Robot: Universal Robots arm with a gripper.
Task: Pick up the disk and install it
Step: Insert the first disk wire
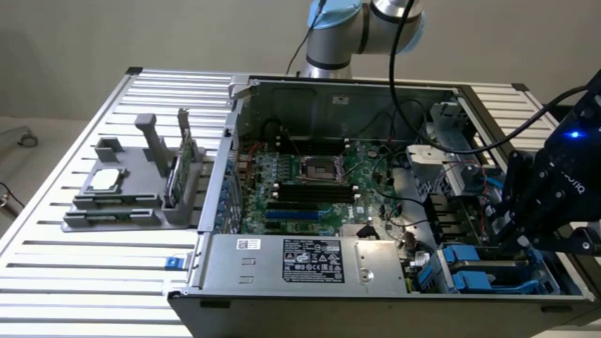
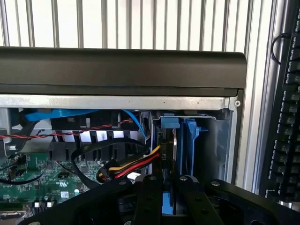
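Black robot gripper hangs over front corner of open black-and-silver computer case, at exterior view's right. Fingers close together, clamped on edge of silver-grey disk in blue plastic carrier. Disk stands upright, partly lowered into blue drive cage, beside red-yellow-black cable bundle and green motherboard.

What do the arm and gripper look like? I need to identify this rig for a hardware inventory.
The arm has silver-grey tube sections with light blue joint caps, and a black cable runs down along it. The gripper is matte black, built from flat bolted links. Its black wrist housing carries a lit blue light and faint lettering.
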